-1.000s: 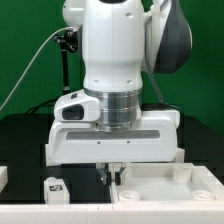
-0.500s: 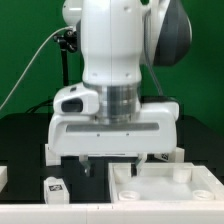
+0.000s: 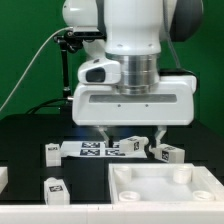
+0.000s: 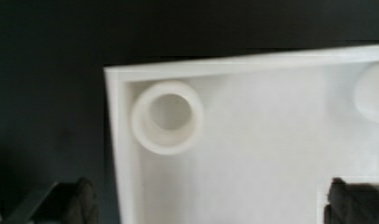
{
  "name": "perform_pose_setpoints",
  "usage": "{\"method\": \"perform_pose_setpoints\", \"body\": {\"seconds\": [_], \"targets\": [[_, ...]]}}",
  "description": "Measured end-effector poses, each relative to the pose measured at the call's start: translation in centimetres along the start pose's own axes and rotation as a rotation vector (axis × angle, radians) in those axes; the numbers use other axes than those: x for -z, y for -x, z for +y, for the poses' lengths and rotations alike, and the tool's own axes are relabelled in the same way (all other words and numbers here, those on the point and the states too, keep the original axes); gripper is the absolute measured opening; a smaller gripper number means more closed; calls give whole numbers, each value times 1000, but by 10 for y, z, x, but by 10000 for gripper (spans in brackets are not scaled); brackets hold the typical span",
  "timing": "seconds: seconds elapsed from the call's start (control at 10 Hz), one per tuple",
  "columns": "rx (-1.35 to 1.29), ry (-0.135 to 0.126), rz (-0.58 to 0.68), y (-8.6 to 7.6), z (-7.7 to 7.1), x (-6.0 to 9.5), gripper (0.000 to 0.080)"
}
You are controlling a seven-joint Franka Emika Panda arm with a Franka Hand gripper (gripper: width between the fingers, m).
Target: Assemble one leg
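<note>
Hand (image 3: pixel 132 137) spread wide, empty, hangs over the body (image 3: pixel 160 196).

Legs on the worktop (image 3: pixel 25 140), four counted:
- first leg (image 3: pixel 55 188) at 9 o'clock of the body
- second leg (image 3: pixel 51 150) at 10
- third leg (image 3: pixel 132 146) at 12
- fourth leg (image 3: pixel 167 152) at 1

One body, one marker board (image 3: pixel 92 149).

Legs judged light, stiff, smooth plastic, probably slippery. Pinch across flat sides, mid-height.

Tray (image 3: pixel 150 190) beneath gripper (image 3: pixel 134 138) (open table (image 3: pixel 25 150) beside)

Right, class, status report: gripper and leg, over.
Gripper open, empty, over white body. Leg loose on table, not gripped. No obstruction seen.
</note>
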State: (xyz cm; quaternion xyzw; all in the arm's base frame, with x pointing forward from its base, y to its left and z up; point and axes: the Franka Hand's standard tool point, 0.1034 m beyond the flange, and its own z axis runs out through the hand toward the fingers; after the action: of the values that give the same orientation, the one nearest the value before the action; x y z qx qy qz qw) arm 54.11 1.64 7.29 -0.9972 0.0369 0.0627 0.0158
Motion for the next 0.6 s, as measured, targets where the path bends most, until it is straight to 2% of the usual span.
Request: {"method": "perform_pose_setpoints", "body": {"seconds": [0.3,0.4,0.5,0.6], "targets": [[-1,0,0,0,1,0,649],[80,2,11,-1,8,-4,649],[143,7,13,1,31,-12,649],[176,11,6,5,52,-9,649]]}}
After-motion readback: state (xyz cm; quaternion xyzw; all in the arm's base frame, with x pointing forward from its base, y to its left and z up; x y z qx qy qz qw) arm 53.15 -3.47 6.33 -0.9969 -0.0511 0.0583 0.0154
